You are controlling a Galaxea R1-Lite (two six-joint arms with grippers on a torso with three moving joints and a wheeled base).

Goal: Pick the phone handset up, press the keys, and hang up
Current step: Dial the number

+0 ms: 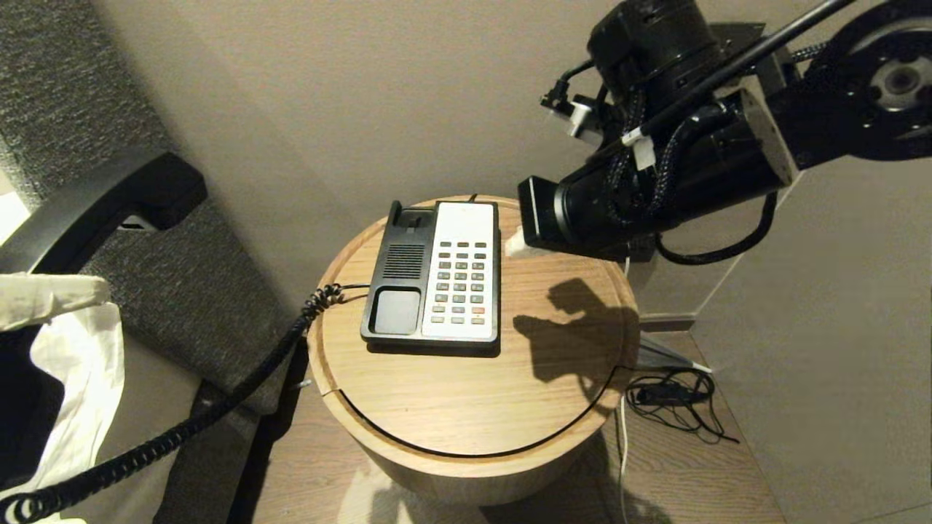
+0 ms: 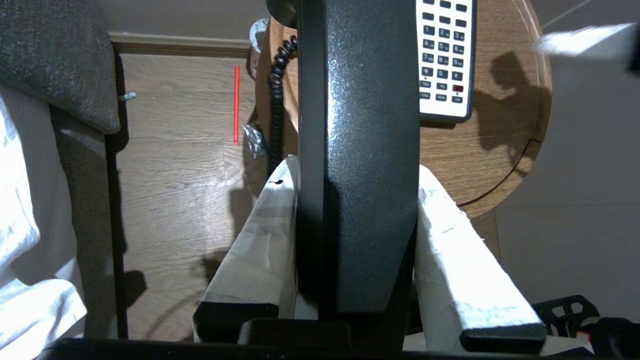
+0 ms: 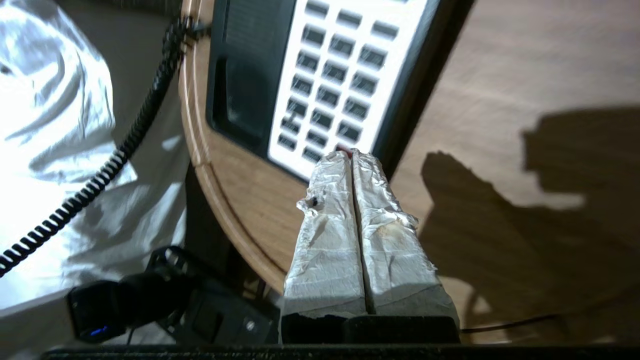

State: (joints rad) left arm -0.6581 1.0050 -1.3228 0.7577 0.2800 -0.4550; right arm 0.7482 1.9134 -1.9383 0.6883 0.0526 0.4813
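Observation:
The black phone handset (image 1: 95, 204) is held in the air at the far left, off the table; my left gripper (image 2: 357, 172) is shut on it (image 2: 360, 150), its white-wrapped fingers on both sides. Its black coiled cord (image 1: 182, 429) hangs down to the phone base (image 1: 397, 284) on the round wooden table (image 1: 466, 407). The keys (image 1: 460, 280) sit on the white faceplate, with one red button (image 1: 478, 311). My right gripper (image 3: 352, 155) is shut and empty, above and to the right of the base; in the right wrist view its tips line up with the red button (image 3: 345, 148).
A grey upholstered seat (image 1: 145, 291) and white cloth (image 1: 73, 378) stand left of the table. A black cable (image 1: 673, 397) lies on the floor at the right. A red stick (image 2: 236, 105) lies on the floor.

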